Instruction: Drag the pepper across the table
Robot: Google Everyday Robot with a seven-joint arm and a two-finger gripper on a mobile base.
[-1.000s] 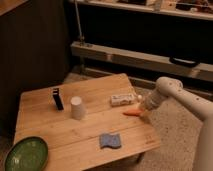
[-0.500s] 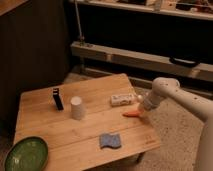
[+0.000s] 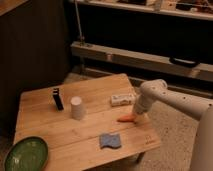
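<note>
While under claw point(image 3: 136, 115), pepper point(image 3: 125, 119) tip leftward

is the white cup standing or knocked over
Standing: the white cup rises straight up from the table, its taller sides vertical. The gripper is down at the pepper.

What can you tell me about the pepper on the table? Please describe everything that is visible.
The pepper is small, slim and orange-red, tapering to a point that faces the table's middle. It lies flat on the light wooden table, near its edge, just in front of the white packet. The pincer comes down onto its thicker end and hides that part.
</note>
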